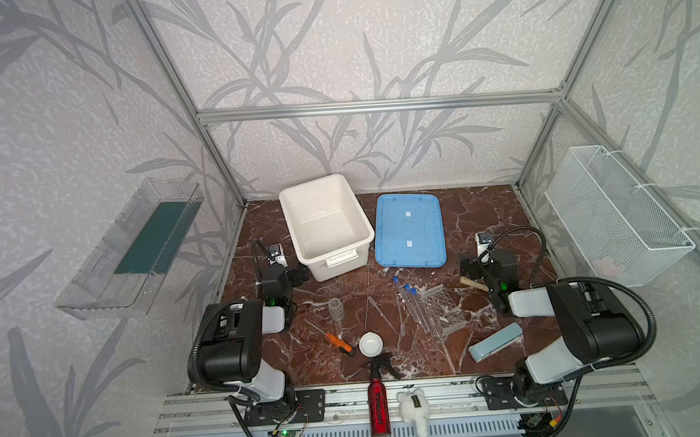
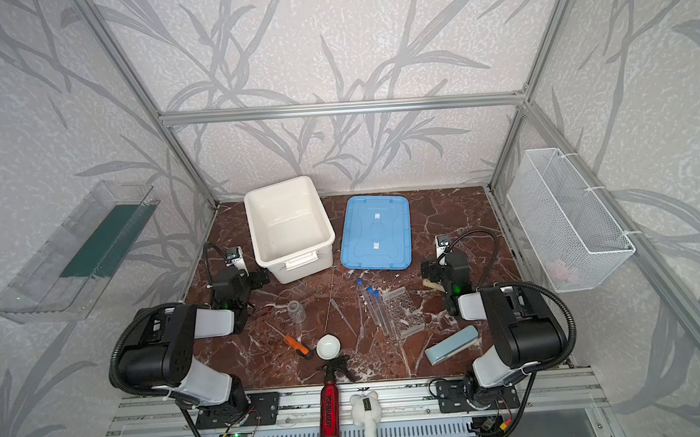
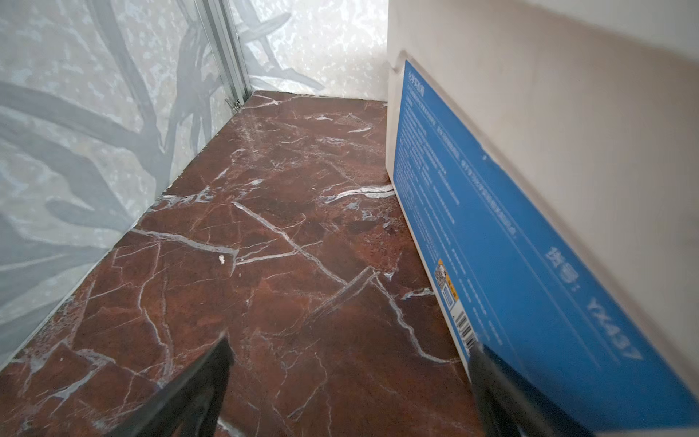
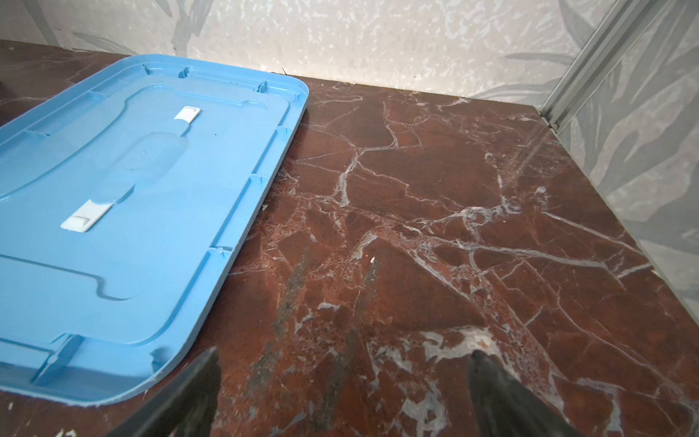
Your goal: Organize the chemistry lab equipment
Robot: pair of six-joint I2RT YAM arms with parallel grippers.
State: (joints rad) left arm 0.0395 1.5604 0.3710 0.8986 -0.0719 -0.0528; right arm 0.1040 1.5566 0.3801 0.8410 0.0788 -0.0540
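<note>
Both arms sit folded back at the table's sides, away from the lab equipment. The left hand is released, its dark fingers spread over bare marble just beside the blue label on the white bin; the right hand is likewise released and holding nothing, next to a corner of the blue lid, which lies flat to the right of the bin in both top views. The task's things lie scattered across the middle of the table: three blue-capped tubes lie side by side, touching or nearly touching the clear tube rack on their right, which lies tilted on the marble. A small clear ribbed cup stands further left, and a white round dish sits nearer the front edge, just right of an orange-handled screwdriver. Thin clear rods lie between cup and tubes. A red spray bottle lies across the front rail.
</note>
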